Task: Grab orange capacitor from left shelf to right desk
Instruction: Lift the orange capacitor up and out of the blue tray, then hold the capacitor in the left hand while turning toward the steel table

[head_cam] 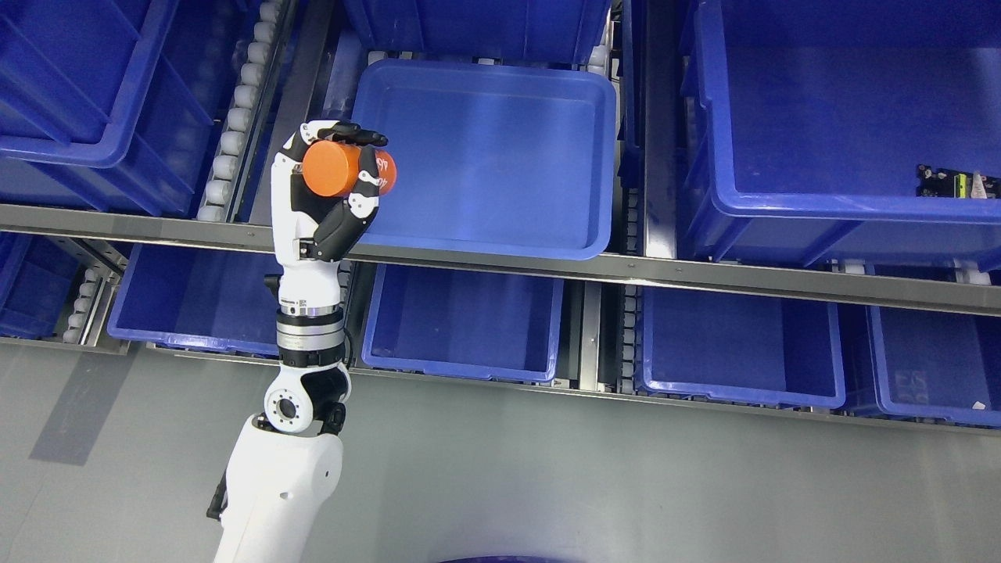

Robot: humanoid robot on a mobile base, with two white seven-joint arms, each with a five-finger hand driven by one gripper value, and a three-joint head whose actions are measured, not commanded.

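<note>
An orange cylindrical capacitor lies sideways in my left hand, whose black-and-white fingers curl over and under it. The hand is raised in front of the shelf rail, at the left edge of the shallow blue tray on the upper shelf level. That tray holds nothing I can see. My left arm rises from the bottom left of the head view. The right arm does not show.
Blue bins fill the shelf: deep ones at upper left and upper right, several on the lower level. A small circuit board lies in the right bin. Grey floor spreads below the steel rail.
</note>
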